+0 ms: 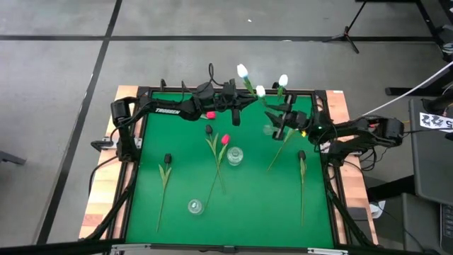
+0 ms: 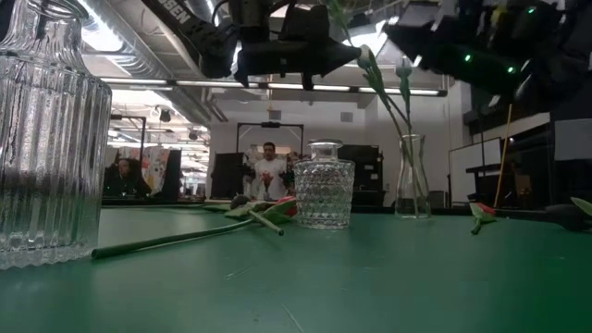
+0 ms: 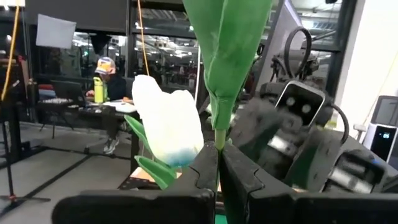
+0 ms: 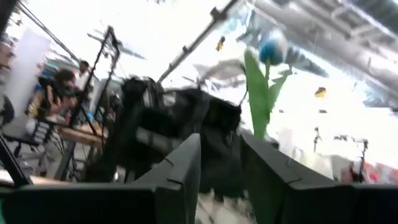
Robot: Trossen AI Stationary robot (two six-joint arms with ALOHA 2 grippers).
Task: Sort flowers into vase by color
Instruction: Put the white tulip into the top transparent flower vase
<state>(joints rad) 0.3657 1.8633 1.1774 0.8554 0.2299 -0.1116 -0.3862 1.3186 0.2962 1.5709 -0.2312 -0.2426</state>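
My left gripper [image 1: 244, 99] is over the table's far edge, shut on the green stem of a white tulip [image 1: 243, 69]. Two more white heads [image 1: 260, 91] [image 1: 283, 80] stand close by, above a slim glass vase [image 2: 412, 190] that holds stems. My right gripper [image 1: 282, 126] hovers open beside that vase, and nothing shows between its fingers [image 4: 186, 165]. Red tulips [image 1: 225, 139] [image 1: 210, 114] and dark tulips [image 1: 168, 157] [image 1: 301, 154] lie flat on the green mat. My left gripper pinches the tulip's thin stem [image 3: 216, 148] between its two fingers, just below a broad green leaf [image 3: 227, 50]. The fingers lie level, across the stem. The flower is off the mat and stands roughly upright. Its lower stem runs down toward the slim vase [image 2: 407, 139].
A diamond-cut glass vase [image 1: 235, 154] stands mid-table and a ribbed one [image 1: 195, 206] near the front edge. Long stems [image 1: 212, 188] [image 1: 303, 198] lie across the mat. A black frame [image 1: 212, 90] rims the table. People sit in the room beyond [image 2: 269, 166].
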